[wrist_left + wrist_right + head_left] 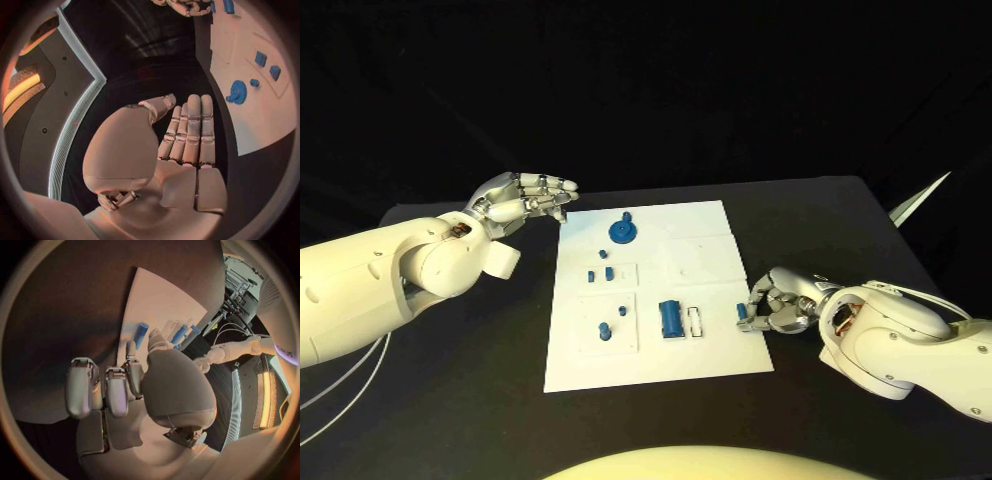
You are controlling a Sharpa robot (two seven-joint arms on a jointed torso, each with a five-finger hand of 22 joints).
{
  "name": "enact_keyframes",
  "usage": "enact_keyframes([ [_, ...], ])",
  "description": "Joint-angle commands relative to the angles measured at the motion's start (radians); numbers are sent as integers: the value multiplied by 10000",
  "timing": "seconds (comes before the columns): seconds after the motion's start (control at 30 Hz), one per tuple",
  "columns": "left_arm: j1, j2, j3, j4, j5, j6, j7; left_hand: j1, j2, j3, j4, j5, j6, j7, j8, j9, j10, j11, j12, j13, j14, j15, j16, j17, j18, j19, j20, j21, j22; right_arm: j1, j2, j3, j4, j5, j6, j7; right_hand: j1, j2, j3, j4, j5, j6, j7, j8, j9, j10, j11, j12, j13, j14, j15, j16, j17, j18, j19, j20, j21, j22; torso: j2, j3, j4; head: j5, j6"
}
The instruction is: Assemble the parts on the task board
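right robot hand (776,302) curled around small blue cylinder at task board (711,345) edge, left robot hand (524,198) open, clear. risk: knuckles nudge board, shifting blue parts (672,318).

Black table (473,400) here, matte top, far edge running straight across, far left corner rounded. Black backdrop (646,80) right behind far edge, dark all the way up. Over at table's right edge, near far right corner: pale pointed sliver (920,197), tilted, tip aimed up and outward; cannot tell what it is. Near left edge: thin white cables (341,385), looping down past near left corner.
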Motion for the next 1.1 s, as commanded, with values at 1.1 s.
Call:
enact_keyframes([
  [1.1,2,-42,6,35,9,86,-96,-87,47,-254,-85,11,-102,49,174,-129,-160,44,124,-15,-107,19,-119,-66,-97,50,67,-186,-112,-292,714,2,-261,-44,-162,-808,-261,-816,6628,-1831,1483,0,-47,-69,674,242,-165,57,911,918,-167,60,2120,-111,636,-39,317,2274,-16,-13,-8,83,-57],
])
